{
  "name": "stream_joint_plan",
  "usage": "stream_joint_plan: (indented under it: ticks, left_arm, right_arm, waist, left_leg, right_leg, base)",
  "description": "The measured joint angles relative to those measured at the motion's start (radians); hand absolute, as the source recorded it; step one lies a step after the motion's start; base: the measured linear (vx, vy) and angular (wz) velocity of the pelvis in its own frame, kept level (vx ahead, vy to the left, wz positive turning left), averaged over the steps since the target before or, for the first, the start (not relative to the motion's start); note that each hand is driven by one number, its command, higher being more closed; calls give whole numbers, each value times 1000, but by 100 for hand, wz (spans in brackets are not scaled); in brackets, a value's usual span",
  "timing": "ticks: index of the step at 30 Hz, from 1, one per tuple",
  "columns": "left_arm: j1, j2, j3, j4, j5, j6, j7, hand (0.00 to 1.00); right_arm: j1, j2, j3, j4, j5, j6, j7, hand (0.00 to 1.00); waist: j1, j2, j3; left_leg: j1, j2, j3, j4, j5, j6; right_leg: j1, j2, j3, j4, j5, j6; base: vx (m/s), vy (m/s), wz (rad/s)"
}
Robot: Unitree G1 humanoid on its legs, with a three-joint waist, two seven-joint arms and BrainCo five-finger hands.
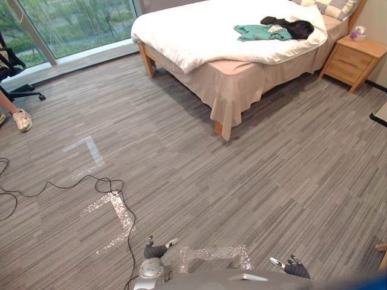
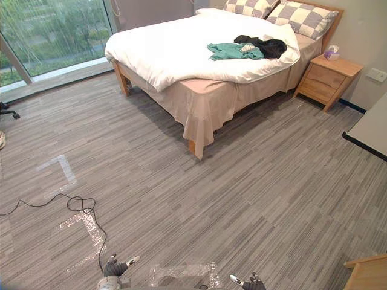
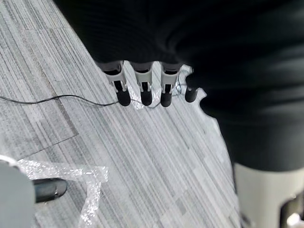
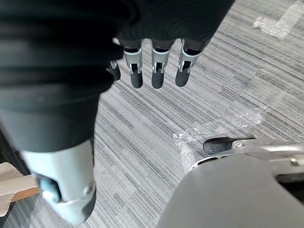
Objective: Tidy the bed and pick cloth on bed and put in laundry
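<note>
Both hands hang low: left hand (image 3: 142,84) and right hand (image 4: 158,72) have their fingers straight and slightly apart, and neither holds anything. The green cloth (image 1: 259,32) and black cloth (image 1: 293,26) lie touching on the white duvet (image 1: 193,30) of the bed (image 1: 242,84), well apart from both hands, far ahead and toward the right hand's side, near the nightstand (image 1: 354,57). Step judged as approach: walk round the bed's near corner to the nightstand side and stop close, so the right hand reaches the cloth without leaning across the duvet.
</note>
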Motion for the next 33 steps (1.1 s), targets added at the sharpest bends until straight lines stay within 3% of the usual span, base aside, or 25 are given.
stream_joint_plan:
  ticks: [5,13,16,18,20,23,25,27,28,29,30,31,33]
  left_arm:
    - [5,4,1,16,4,-82,-23,0]
    - [4,5,-10,16,38,-114,-80,0]
    - [2,8,-27,14,18,-139,-101,0]
    - [-4,31,-55,8,0,-156,-105,0]
    - [-7,50,-72,7,-10,-162,-97,0]
    - [-19,58,-87,2,2,-157,-66,0]
    - [-29,49,-87,11,12,-133,-41,0]
    - [-51,39,-90,16,42,-108,-18,0]
    - [-61,41,-91,16,64,-101,-11,0]
    - [-66,53,-90,16,71,-99,-11,0]
    - [-63,58,-88,19,72,-95,-9,0]
    - [-78,50,-94,15,84,-87,-3,0]
    - [-79,35,-123,9,103,-83,5,0]
  right_arm:
    - [-3,1,11,0,0,-9,4,0]
    - [-5,6,10,0,5,-9,1,0]
    - [-5,5,10,-10,16,-10,-9,0]
    - [-8,17,11,-35,96,-15,-28,0]
    - [-9,25,3,-34,187,-20,-38,0]
    - [11,48,-27,-31,263,-22,-30,0]
    - [7,49,-51,-38,270,-31,-16,0]
    - [4,48,-56,-60,271,-33,-13,0]
    - [-4,51,-56,-64,269,-33,-14,0]
    - [1,62,-57,-60,262,-33,-17,0]
    - [-2,63,-62,-54,260,-32,-17,0]
    - [-13,52,-68,-52,257,-35,-19,0]
    - [-10,63,-99,-49,257,-32,-18,0]
  waist:
    - [1,-7,4]
    - [-1,-14,7]
    - [2,-16,18]
    - [1,-26,43]
    - [-7,-39,65]
    - [-17,-46,70]
    - [-42,-27,84]
    - [-53,-8,104]
    - [-58,-11,122]
    - [-58,-31,136]
    - [-56,-34,144]
    - [-62,-10,171]
    - [-69,-11,174]
  left_leg:
    - [1,0,0,0,0,0]
    - [3,0,4,4,-2,-1]
    - [-6,7,32,25,-19,3]
    - [-45,4,63,78,-61,8]
    - [-44,4,89,93,-64,18]
    - [-23,24,110,126,-103,-5]
    - [-22,83,111,153,-132,-27]
    - [-18,151,111,157,-149,-57]
    - [0,183,112,152,-159,-83]
    - [38,193,122,137,-168,-117]
    - [66,204,134,130,-170,-129]
    - [95,233,145,137,-146,-123]
    - [146,231,165,134,-62,-154]
  right_leg:
    - [-1,1,0,0,0,0]
    - [-3,1,7,1,0,0]
    - [-82,-3,32,139,-70,-15]
    - [-254,-40,39,471,-171,34]
    - [-371,-73,18,679,-187,43]
    - [-406,-133,-25,676,-215,32]
    - [-414,-119,-32,591,-212,31]
    - [-458,-104,-37,501,-156,35]
    - [-478,-103,-24,398,-77,44]
    - [-464,-120,-21,300,42,72]
    - [-456,-114,-43,317,91,36]
    - [-475,-92,-50,428,2,4]
    - [-514,-114,-49,626,-137,-35]
  base:
    - [10,-34,-1]
    - [-38,-35,-3]
    - [-52,-14,-22]
    - [-89,-22,-44]
    - [-70,-15,-38]
    - [99,-35,-36]
    - [226,-171,-16]
    - [262,-232,-8]
    - [379,-311,-9]
    - [401,-324,-14]
    - [494,-372,-16]
    - [397,-299,-14]
    - [408,-336,-4]
